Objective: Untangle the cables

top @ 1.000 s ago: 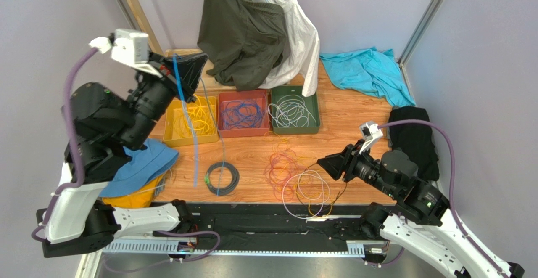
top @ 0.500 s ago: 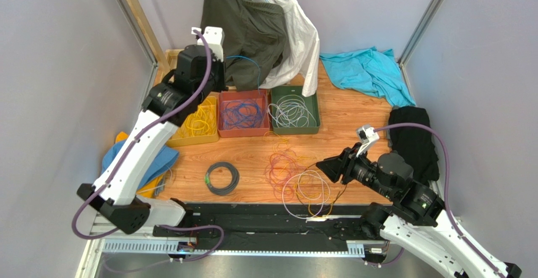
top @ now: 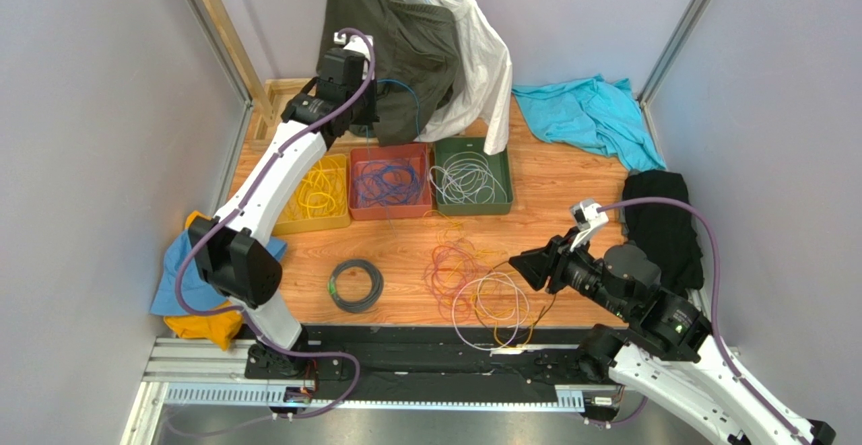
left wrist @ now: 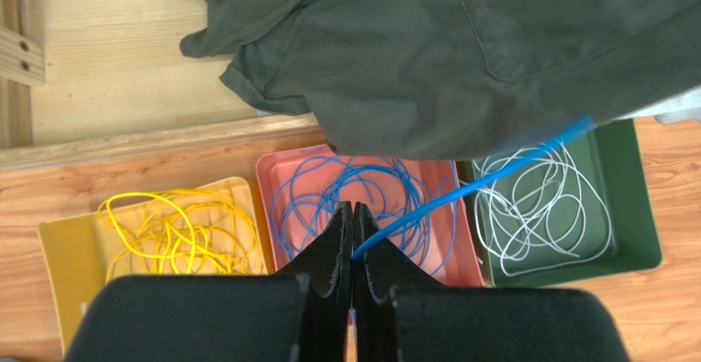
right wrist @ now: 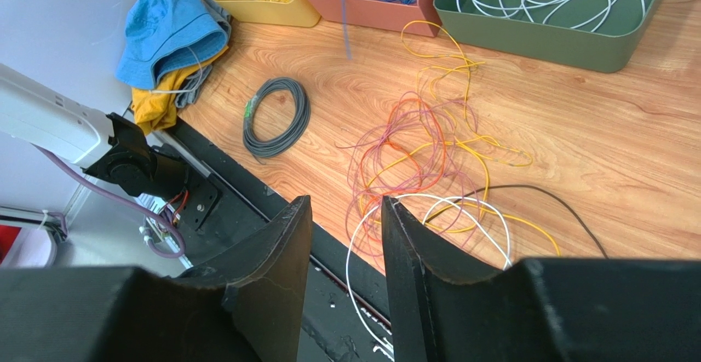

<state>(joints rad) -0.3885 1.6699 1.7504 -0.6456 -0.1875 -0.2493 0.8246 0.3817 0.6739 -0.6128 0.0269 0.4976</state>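
Though blocked from above by its own arm, easy enough to catch the left hand in the wrist view: clenched tight, pinching a thin blue cable right over the red tray. Can follow that cable up and to the right, past a corner of the green tray, then back down in front of the dark green trousers toward the red tray, but no telling its far end. More blue loops piled in the red tray, yellow ones in the yellow tray, white ones in the green. Yellow tray partly cut off at the bottom by the hand's own body.

Over to the right hand: fingers parted, nothing gripped between them, up over the near edge of the desk. Just beyond the tips, the loose tangle of cables: orange-red, purple, yellow, white, plus one dark strand. Can't sort out the crossings, but the fingers aren't touching any strand. White loop partly hidden behind the fingers. Apart from that mess, a neat grey coil further left, and a blue hat near the desk's corner.
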